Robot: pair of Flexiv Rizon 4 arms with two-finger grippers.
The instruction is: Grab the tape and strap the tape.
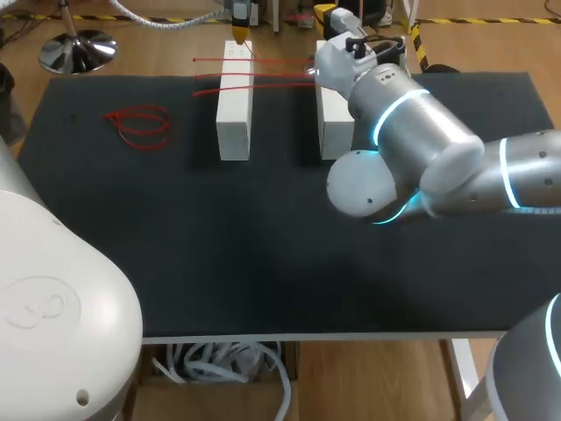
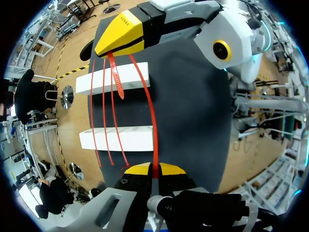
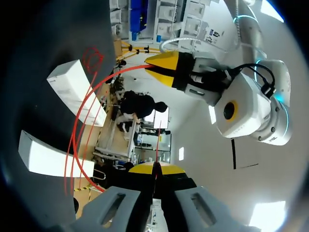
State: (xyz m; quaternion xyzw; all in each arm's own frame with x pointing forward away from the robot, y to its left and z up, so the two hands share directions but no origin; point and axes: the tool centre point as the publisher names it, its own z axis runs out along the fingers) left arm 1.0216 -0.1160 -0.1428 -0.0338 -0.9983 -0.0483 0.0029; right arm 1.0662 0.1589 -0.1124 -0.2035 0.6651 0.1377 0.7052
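Observation:
Two white blocks, the left block (image 1: 234, 114) (image 2: 118, 137) (image 3: 77, 89) and the right block (image 1: 336, 127) (image 2: 120, 79) (image 3: 48, 157), stand side by side on the black mat (image 1: 263, 237). Thin red straps (image 1: 254, 61) (image 2: 104, 111) lie across both. My left gripper (image 1: 238, 35) (image 2: 154, 169) (image 3: 164, 67) hovers at the left block's far end, shut on one red strap (image 2: 152, 111) (image 3: 96, 82). That strap runs over to my right gripper (image 1: 316, 63) (image 2: 118, 41) (image 3: 154, 169), which is above the right block's far end and shut on its other end.
A loose bundle of red straps (image 1: 140, 127) (image 3: 91, 58) lies on the mat left of the blocks. My right arm's elbow (image 1: 368, 184) hangs over the mat's middle right. The table's front edge (image 1: 316, 336) is near me.

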